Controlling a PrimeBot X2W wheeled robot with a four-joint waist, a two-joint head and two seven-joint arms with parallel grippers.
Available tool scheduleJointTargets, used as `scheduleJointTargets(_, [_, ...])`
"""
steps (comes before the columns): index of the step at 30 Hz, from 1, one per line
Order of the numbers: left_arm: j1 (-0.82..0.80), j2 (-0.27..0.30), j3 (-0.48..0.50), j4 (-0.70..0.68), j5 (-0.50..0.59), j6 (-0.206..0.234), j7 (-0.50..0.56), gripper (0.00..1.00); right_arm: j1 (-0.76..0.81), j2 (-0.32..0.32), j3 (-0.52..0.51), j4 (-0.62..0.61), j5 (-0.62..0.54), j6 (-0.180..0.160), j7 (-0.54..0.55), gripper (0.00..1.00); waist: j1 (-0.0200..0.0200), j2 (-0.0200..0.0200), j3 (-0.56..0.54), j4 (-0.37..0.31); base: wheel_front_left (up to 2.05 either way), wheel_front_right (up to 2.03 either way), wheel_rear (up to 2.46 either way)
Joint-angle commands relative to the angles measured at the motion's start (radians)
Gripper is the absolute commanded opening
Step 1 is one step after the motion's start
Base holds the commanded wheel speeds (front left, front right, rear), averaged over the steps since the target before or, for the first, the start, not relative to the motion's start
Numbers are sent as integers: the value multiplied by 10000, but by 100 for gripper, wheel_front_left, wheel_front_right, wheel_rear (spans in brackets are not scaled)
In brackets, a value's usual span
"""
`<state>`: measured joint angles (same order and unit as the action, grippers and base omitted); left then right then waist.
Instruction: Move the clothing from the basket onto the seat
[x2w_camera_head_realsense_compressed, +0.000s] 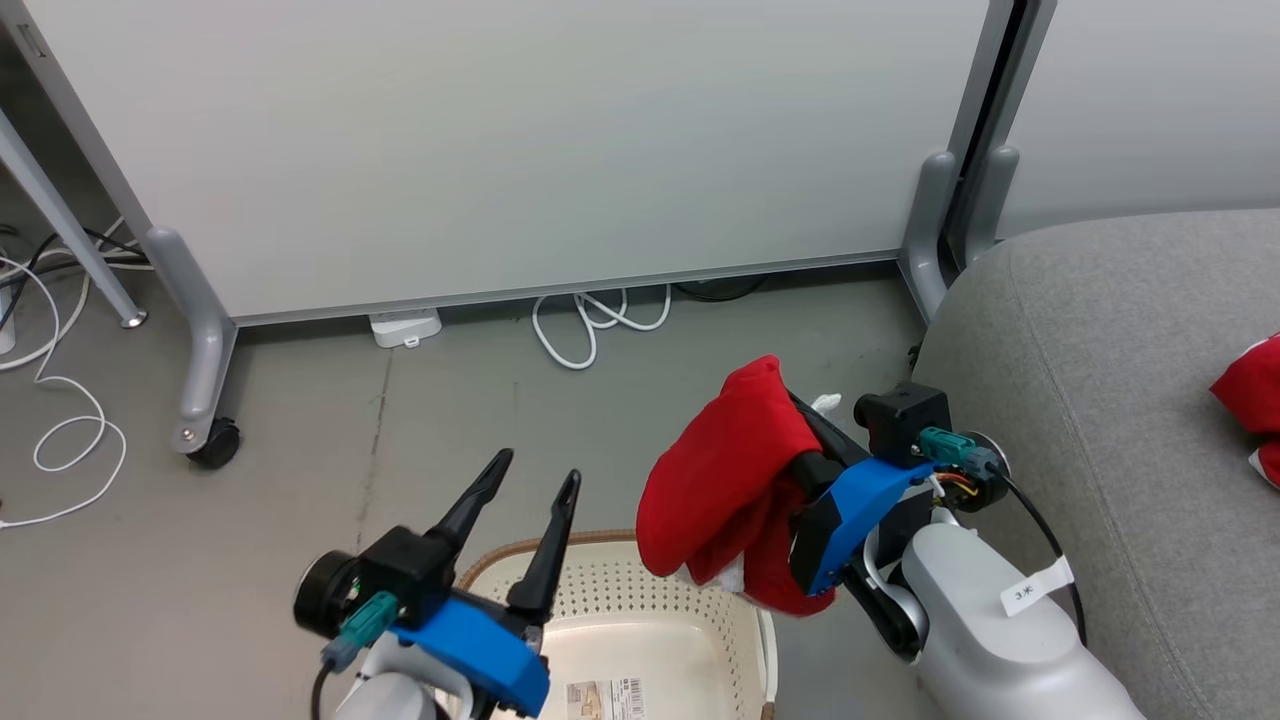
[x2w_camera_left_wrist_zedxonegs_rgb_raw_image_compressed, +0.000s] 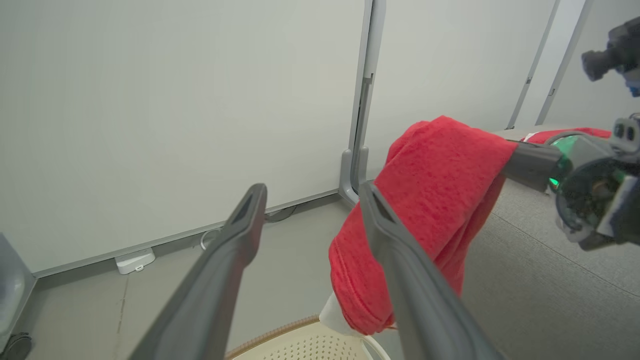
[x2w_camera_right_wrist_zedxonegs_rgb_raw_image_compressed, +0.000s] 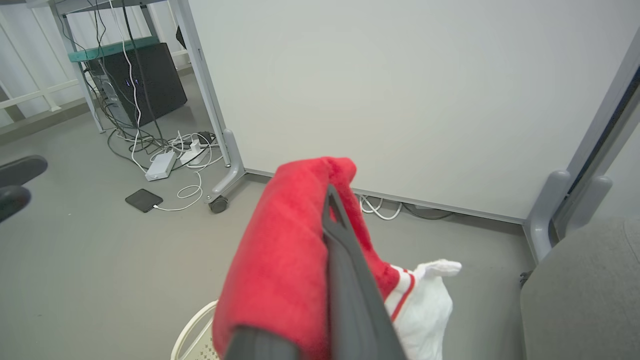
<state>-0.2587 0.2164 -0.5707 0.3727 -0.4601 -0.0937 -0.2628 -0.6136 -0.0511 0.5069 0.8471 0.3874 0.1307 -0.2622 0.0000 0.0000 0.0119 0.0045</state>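
From the head view, two hands are in sight. The left hand stands wide with nothing in it, at the left rim of the one basket. A sticker with a barcode lies on the basket floor; its print is too small to read. The right hand is clamped on a red garment, held in the air between the basket and the seat, its lower folds hanging over the basket's right rim. A white tag on that forearm shows a 3 and one more mark I cannot make out. A second garment, also red, lies on the seat at the far right. That makes two garments, one seat, one basket. A white cable loops on the floor by the partition.

In the left wrist view, its two fingers are spread far apart. The held garment hangs just past them, over the basket rim, with the grey seat behind.

In the right wrist view, the garment is draped over and pinched between the fingers. White trim with a red stripe hangs beside it. The basket rim sits below, the seat at the right.
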Motion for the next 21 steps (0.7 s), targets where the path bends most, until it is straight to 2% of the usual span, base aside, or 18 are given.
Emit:
scheduleJointTargets(1, [267,9,260,-171,201,-22,-29,100,65,13,-58,-76,-93,1,-39,0,0,0,21,-14,0,0,0])
scheduleJointTargets(10, [1369,-445,1794,-619,1018,-201,-29,100,82,13,-275,-117,-210,1,-39,0,0,0,116,-25,0,0,0])
scheduleJointTargets(21, [1524,-764,2217,-531,1517,-388,-29,100,180,13,-341,-156,-206,1,-39,0,0,0,142,-155,0,0,0])
